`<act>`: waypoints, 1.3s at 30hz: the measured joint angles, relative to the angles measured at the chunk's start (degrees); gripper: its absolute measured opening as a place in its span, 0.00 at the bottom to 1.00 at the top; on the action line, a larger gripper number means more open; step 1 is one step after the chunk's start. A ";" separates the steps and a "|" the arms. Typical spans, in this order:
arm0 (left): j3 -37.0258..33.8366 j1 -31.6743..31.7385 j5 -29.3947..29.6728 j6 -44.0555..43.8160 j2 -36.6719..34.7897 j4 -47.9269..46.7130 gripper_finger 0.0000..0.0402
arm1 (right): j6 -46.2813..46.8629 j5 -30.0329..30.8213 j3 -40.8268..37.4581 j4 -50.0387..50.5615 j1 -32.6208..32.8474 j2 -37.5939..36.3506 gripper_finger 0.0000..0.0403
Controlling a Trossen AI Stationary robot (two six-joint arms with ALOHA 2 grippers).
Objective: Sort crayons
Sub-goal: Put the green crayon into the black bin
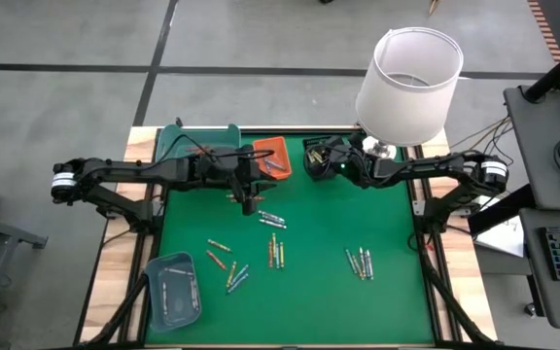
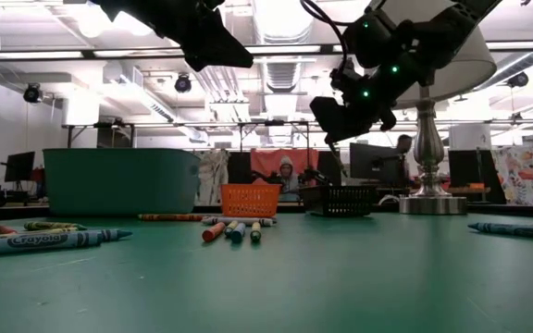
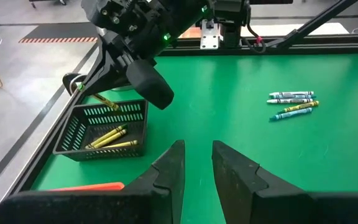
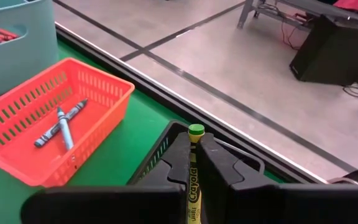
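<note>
My right gripper [image 4: 194, 140] hovers over the black basket [image 3: 104, 127] at the far middle of the green mat, shut on a yellow-green crayon [image 4: 194, 180]. The basket holds a few yellow crayons [image 3: 107, 137]. My left gripper [image 3: 197, 155] hangs above the mat near the orange tray [image 1: 270, 156], its fingers a narrow gap apart with nothing between them. Loose crayons lie flat on the mat in small groups [image 1: 272, 219], [image 1: 361, 262], [image 1: 227, 267]. My right gripper pinches the yellow-green crayon between its two fingers, which lie along the crayon. Its green tip [image 4: 196, 130] sticks out past the fingertips. The fingers slant down from the table's right side. The crayon is lifted clear, its tip [image 3: 107, 101] above the basket's rim.
The orange tray [image 4: 61, 81] holds two blue-grey crayons [image 4: 61, 121]. A teal tray [image 4: 11, 43] with red crayons stands at the far left, and a grey-blue tray [image 1: 173, 287] at the near left. A lamp with a white shade [image 1: 408, 86] stands at the far right corner.
</note>
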State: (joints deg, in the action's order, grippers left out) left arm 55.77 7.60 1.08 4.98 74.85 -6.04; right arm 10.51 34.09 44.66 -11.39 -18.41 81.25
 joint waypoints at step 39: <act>-0.11 -0.09 -0.11 -7.60 0.39 -18.51 0.16 | -0.40 -7.78 17.93 28.95 7.82 0.53 0.37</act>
State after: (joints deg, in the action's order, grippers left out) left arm 55.66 7.51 0.97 -2.62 75.24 -24.55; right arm 10.11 26.31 62.60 17.56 -10.59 81.78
